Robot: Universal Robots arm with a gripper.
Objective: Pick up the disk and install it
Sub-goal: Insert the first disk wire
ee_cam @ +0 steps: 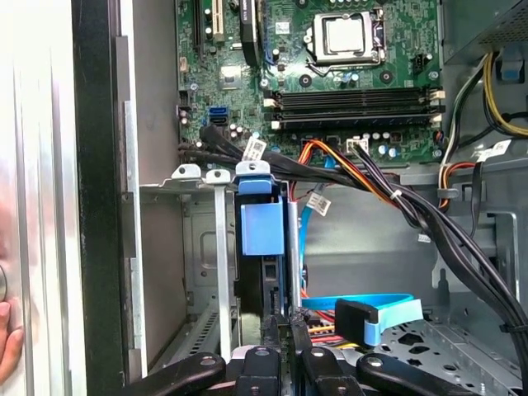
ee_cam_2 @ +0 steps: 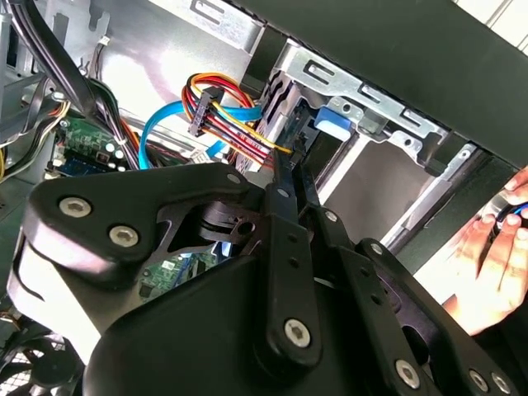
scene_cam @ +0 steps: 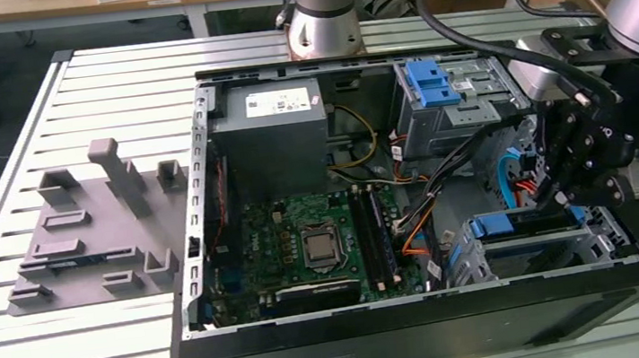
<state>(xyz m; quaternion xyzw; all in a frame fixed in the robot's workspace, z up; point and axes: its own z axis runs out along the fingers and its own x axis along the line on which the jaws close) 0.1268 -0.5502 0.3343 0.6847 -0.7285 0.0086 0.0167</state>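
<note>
disk (ee_cam: 262, 227) sits on edge in the case's drive cage, blue carrier tab facing out, looks fully seated; drive body mostly hidden.

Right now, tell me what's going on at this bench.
A robot arm is working inside an open computer case on a slatted table. Its tool is down at the drive cage on the exterior view's right, just above the blue-framed disk, which sits upright in a bay slot. In the first wrist view the tool's fingers reach close to the disk's edge. A person's hand rests outside the case.
</note>
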